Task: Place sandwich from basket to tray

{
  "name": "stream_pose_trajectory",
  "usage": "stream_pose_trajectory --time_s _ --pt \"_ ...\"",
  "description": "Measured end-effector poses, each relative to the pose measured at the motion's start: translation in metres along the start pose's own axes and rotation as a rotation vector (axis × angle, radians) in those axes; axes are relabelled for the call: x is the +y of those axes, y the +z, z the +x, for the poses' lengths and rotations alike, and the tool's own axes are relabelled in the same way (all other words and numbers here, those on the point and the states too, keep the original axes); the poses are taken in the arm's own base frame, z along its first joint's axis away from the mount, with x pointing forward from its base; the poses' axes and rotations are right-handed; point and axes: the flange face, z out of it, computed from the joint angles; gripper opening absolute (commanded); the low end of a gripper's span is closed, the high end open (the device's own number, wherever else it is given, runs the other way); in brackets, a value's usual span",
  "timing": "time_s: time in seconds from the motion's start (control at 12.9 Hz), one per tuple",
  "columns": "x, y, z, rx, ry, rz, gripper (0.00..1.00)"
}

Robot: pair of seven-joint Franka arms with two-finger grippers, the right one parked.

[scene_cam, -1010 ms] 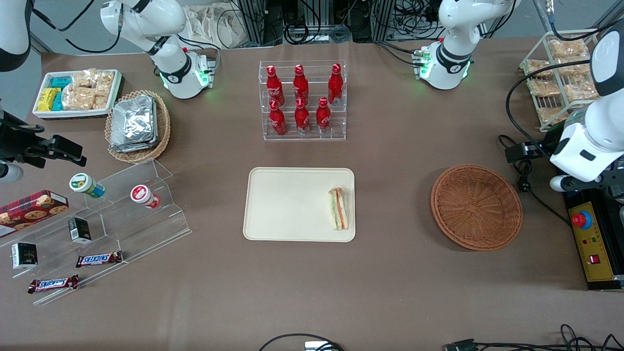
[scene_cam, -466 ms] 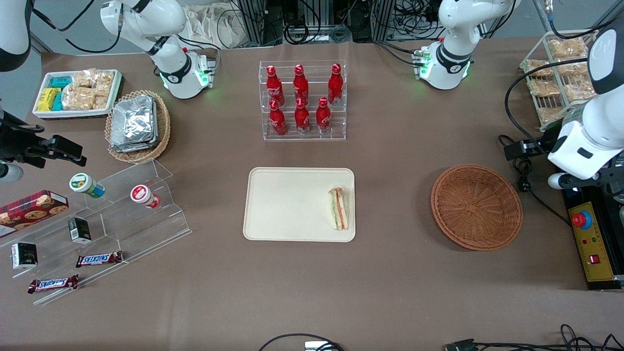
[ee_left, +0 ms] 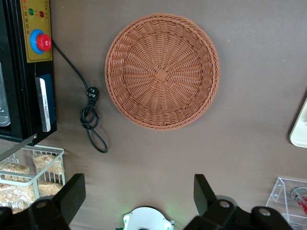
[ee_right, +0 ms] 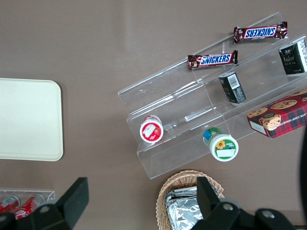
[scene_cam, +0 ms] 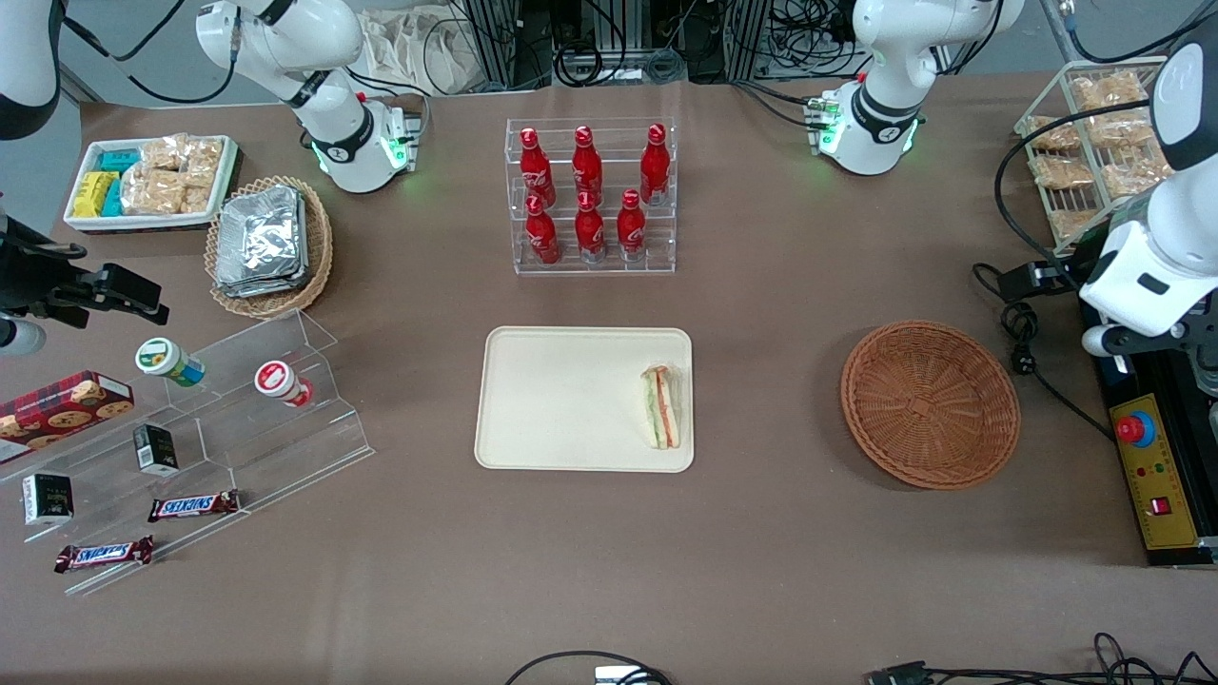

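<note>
The sandwich point(scene_cam: 663, 407) lies on the cream tray point(scene_cam: 561, 400), at the tray's edge nearest the basket. The round reddish-brown basket point(scene_cam: 930, 404) stands empty toward the working arm's end of the table. In the left wrist view it point(ee_left: 162, 76) is seen from above, with a corner of the tray point(ee_left: 300, 129) at the side. My left gripper point(ee_left: 139, 189) is open and empty, held high over the table beside the basket. Its wrist point(scene_cam: 1147, 281) shows at the table's end in the front view.
A black control box with a red button point(scene_cam: 1147, 466) and a coiled cable point(scene_cam: 1023, 333) lie beside the basket. A wire rack of bagged snacks point(scene_cam: 1085, 152) stands farther back. A bottle rack point(scene_cam: 590, 195) stands farther from the camera than the tray. Acrylic shelves point(scene_cam: 190, 447) are at the parked arm's end.
The left arm's wrist has drifted a little away from the front camera, toward the snack rack. The sandwich, tray and basket have not moved.
</note>
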Motion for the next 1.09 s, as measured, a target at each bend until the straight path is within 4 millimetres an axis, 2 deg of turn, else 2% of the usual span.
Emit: stream_pose_trajectory --time_s 0.16,0.39,1.09 --pt "-0.005 0.008 -0.011 0.028 0.004 -0.001 1.0" --pt "-0.002 0.012 -0.021 0.064 0.009 -0.027 1.0" --pt "0.001 0.004 -0.013 0.147 0.118 -0.042 1.0"
